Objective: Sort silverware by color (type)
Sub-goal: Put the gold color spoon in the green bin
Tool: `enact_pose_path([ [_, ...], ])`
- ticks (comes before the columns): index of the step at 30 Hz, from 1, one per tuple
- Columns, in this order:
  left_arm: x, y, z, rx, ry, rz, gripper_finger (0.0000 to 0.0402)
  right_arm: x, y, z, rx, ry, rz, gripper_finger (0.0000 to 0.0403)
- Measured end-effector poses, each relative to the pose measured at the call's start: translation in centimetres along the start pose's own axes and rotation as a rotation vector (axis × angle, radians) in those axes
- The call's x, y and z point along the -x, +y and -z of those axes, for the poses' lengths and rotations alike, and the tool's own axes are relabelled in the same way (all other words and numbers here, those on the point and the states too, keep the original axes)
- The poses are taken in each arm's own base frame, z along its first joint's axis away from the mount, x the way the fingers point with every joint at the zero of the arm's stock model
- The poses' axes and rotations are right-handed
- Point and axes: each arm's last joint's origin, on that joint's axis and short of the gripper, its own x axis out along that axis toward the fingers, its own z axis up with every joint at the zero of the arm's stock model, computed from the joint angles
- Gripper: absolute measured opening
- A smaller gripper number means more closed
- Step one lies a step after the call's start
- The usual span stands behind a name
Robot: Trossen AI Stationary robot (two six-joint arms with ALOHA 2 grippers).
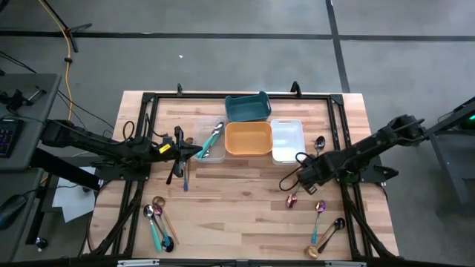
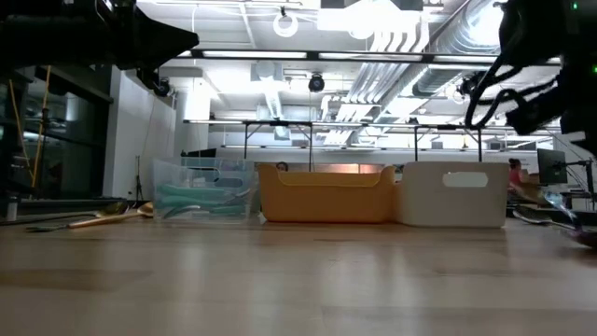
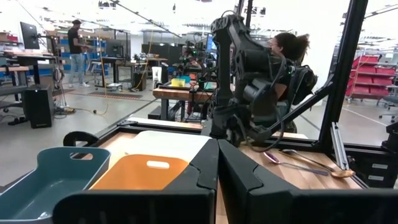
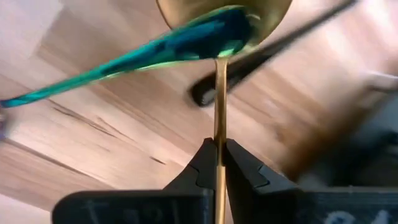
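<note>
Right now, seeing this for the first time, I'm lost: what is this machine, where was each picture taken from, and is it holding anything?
It is a robot with two dark arms at a wooden table. One picture looks down from above, one looks level across the tabletop, and two come from wrist cameras. Four trays stand together: clear tray, orange tray, white tray and teal tray. Loose spoons lie in several places. The right tool is shut on a gold spoon. The left tool, beside the clear tray, is shut, seemingly empty.
</note>
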Motion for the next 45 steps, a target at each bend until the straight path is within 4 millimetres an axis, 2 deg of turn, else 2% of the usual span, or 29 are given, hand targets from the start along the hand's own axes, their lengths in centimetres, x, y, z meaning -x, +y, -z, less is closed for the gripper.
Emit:
enact_pose_path([
  [10,0.0,0.0,0.0,0.000,0.000,0.000,0.0000,4.4,0.0,-0.4,-0.007,-0.095,0.081,0.0005],
  [14,0.0,0.0,0.0,0.000,0.000,0.000,0.0000,5.5,-0.1,-0.4,-0.008,-0.121,0.100,0.0005],
  [18,0.0,0.0,0.0,0.000,0.000,0.000,0.0000,5.6,0.2,-0.5,0.030,-0.158,0.072,0.0005],
  [22,0.0,0.0,0.0,0.000,0.000,0.000,0.0000,4.7,1.9,-0.6,0.088,-0.240,-0.069,0.0005],
  [25,0.0,0.0,0.0,0.008,0.000,0.000,0.0000,4.3,3.8,-0.4,0.156,-0.336,-0.240,0.0005],
  [32,0.0,0.0,0.0,0.009,-0.001,0.000,0.0000,4.8,8.4,-0.2,0.277,-0.756,-0.627,0.0005],
  [38,0.0,0.0,-0.1,0.014,-0.011,0.001,0.0000,5.3,10.1,-2.7,0.347,-1.126,-0.676,0.0005],
  [45,-0.5,-0.3,-1.6,0.055,-0.064,0.018,0.0000,7.0,9.8,-7.2,0.457,-1.319,-0.632,0.0005],
])
